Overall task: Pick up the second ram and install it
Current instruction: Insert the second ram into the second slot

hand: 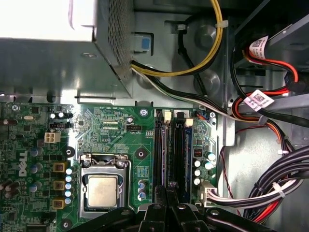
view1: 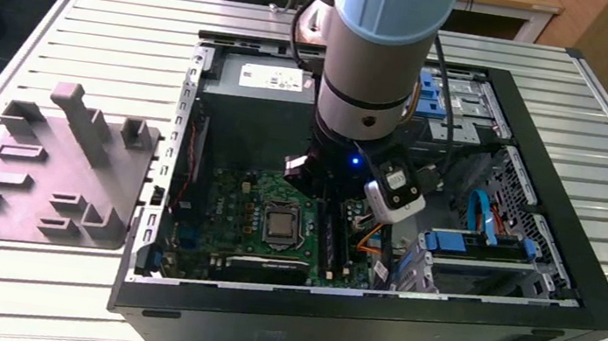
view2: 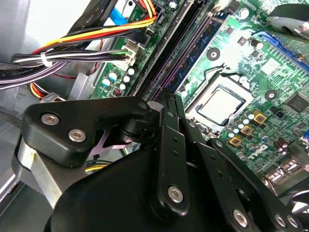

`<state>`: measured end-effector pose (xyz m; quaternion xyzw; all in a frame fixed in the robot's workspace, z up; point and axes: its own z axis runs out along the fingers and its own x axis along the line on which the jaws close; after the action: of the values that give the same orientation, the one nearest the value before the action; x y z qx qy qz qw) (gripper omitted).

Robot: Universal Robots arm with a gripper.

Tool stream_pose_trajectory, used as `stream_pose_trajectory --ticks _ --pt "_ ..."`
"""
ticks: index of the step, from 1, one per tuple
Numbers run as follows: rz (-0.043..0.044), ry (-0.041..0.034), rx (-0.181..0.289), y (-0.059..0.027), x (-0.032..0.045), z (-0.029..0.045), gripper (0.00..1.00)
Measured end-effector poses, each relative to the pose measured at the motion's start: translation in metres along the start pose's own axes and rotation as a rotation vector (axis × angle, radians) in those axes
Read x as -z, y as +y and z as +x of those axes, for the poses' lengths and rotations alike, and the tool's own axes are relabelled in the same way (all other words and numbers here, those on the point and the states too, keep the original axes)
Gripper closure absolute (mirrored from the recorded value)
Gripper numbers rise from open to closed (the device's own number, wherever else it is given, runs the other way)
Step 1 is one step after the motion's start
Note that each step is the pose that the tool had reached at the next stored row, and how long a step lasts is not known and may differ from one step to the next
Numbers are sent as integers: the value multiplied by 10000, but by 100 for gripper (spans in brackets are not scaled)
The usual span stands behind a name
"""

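stage: late, I'd say. The arm point(view1: 372, 56) is reaching deep into the open PC case point(view1: 377, 334), right over the motherboard point(view1: 240, 206).

tray: the grey pegged tray point(view1: 44, 180) sits on the slatted tabletop point(view1: 89, 10), at the exterior view's left and well apart from the case. I can't spot a stick on it, so the pick-up part looks done.

tool: the tool point(hand: 166, 189) is closed right up in both wrist views point(view2: 170, 99), with barely a sliver between the tips. It's parked at one end of the memory slots point(hand: 180, 154), just beside the CPU socket point(hand: 102, 191). Honestly can't tell if a thin board edge is pinched in there or if it's just pressing down.

the second ram: my best guess is it's the long dark strip with the purplish sheen point(hand: 163, 154) running straight out from the tool's tips along the slot bank point(view2: 176, 55). It's edge-on, so no chips or label to confirm it.

seated or not: can't call it. The pale latch point(hand: 167, 116) at the far end of that slot is too small to read as snapped in or not.

left to do: from what shows, only confirming the stick is fully down and getting the tool clear of the case.

cables: the bundle point(hand: 270, 193) is beside the slots, not across them.
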<state>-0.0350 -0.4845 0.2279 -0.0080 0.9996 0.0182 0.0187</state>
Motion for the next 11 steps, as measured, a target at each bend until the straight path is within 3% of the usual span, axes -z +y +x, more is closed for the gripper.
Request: stream_pose_trajectory --ticks 11 --pt "-4 1 -1 -1 -15 -2 89"
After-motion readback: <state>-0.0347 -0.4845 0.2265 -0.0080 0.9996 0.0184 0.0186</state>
